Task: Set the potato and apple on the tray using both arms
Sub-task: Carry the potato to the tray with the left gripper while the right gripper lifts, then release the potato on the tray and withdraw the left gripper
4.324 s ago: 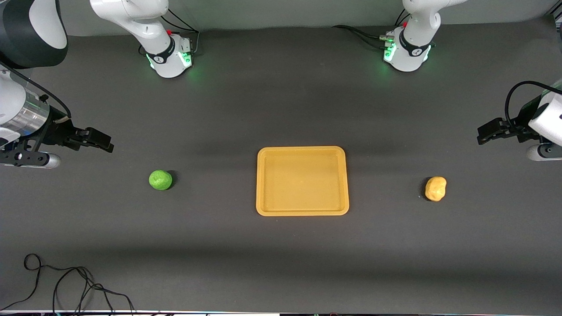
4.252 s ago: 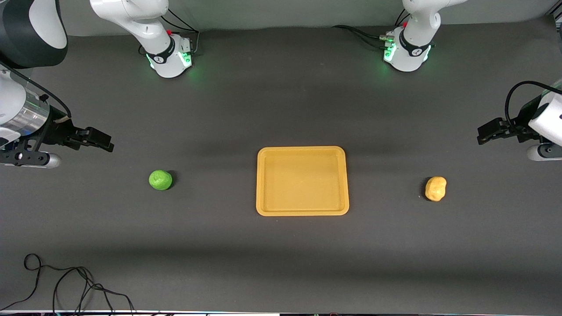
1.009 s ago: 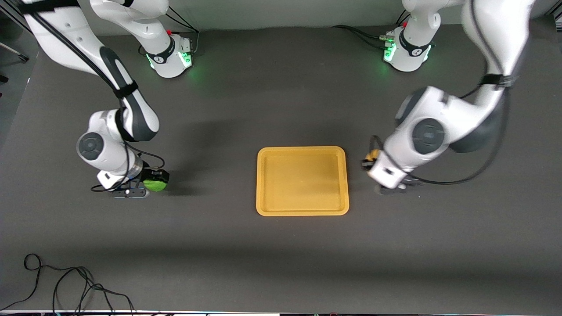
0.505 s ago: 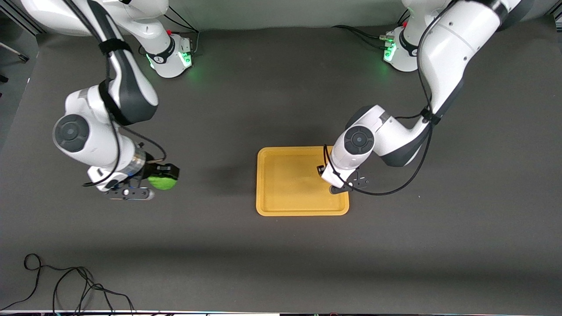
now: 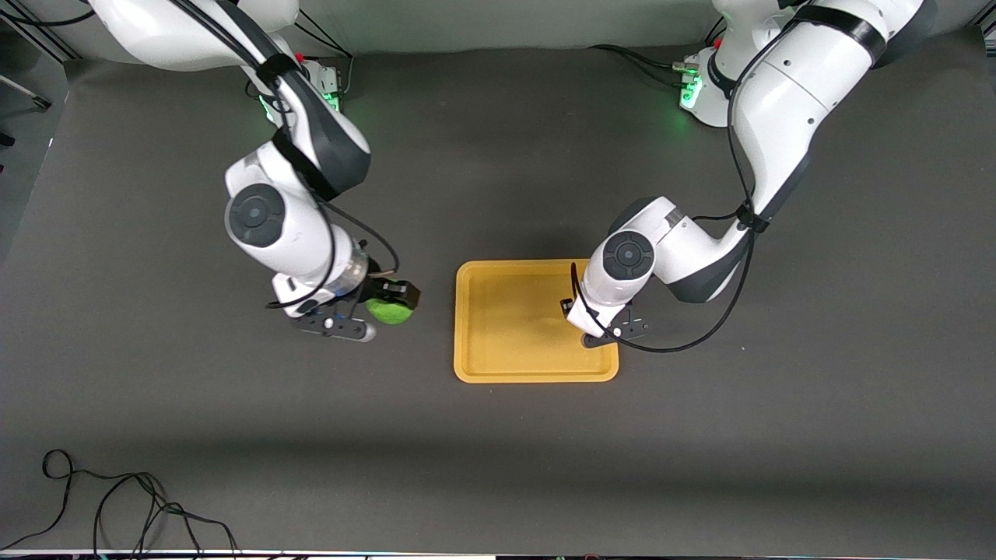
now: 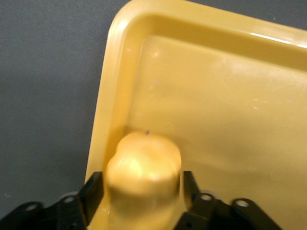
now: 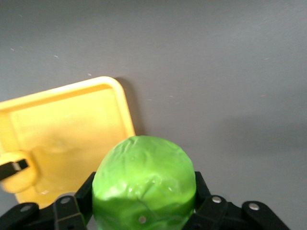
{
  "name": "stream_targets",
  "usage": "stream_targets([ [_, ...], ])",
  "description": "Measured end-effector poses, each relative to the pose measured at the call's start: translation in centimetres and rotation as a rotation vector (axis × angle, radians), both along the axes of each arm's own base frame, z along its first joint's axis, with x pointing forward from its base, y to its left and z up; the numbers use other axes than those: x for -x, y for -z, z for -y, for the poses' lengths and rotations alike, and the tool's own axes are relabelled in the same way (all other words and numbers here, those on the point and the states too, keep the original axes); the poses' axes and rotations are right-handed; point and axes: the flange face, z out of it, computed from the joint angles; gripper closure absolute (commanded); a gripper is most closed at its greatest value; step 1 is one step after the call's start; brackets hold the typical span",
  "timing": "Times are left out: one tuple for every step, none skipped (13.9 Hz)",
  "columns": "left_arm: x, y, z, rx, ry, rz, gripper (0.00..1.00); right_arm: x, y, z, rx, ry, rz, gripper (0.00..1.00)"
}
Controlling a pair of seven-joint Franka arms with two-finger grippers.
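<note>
The orange-yellow tray (image 5: pixel 513 342) lies mid-table. My left gripper (image 5: pixel 597 333) is over the tray's corner toward the left arm's end. The wrist hides the potato in the front view. In the left wrist view the gripper (image 6: pixel 143 190) is opening around the yellow-orange potato (image 6: pixel 144 167), low over the tray's floor (image 6: pixel 230 105) just inside the rim. I cannot tell whether the potato touches the tray. My right gripper (image 5: pixel 391 308) is shut on the green apple (image 5: pixel 389 313), above the table beside the tray. The right wrist view shows the apple (image 7: pixel 144 184) and the tray (image 7: pixel 67 129).
The arms' green-lit bases (image 5: pixel 303 105) (image 5: pixel 704 97) stand along the table's edge farthest from the front camera. A loose black cable (image 5: pixel 117 498) lies at the near corner toward the right arm's end. The potato also shows small in the right wrist view (image 7: pixel 17 179).
My right arm has carried the apple toward the tray, now close beside its rim. My left gripper has brought the potato over the tray's corner.
</note>
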Motion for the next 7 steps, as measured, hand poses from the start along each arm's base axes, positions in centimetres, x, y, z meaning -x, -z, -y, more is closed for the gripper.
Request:
stream_targets([
  [0.1,0.1,0.1,-0.007,0.006,0.004,0.0,0.3,0.7,-1.7,0.012,0.037,0.023,0.74],
  [0.0,0.1,0.0,-0.01,0.008,0.008,0.0,1.0,2.0,-3.9,0.032,0.075,0.045,0.74],
  [-0.3,0.0,-0.1,-0.012,0.005,0.012,0.0,1.6,3.3,-5.8,0.042,0.105,0.055,0.74],
  [-0.8,-0.4,-0.5,-0.013,-0.001,0.023,0.0,1.7,4.3,-7.5,0.043,0.141,0.064,0.74],
  [-1.6,-1.3,-1.2,-0.018,-0.006,0.038,0.0,1.6,5.3,-8.7,0.046,0.175,0.07,0.74],
  [-2.5,-2.8,-2.6,-0.037,0.008,0.048,0.0,1.3,6.4,-9.6,0.044,0.214,0.082,0.74],
  [-3.4,-5.0,-4.5,-0.068,0.05,0.052,0.0,0.8,7.3,-10.3,0.014,0.26,0.103,0.74],
])
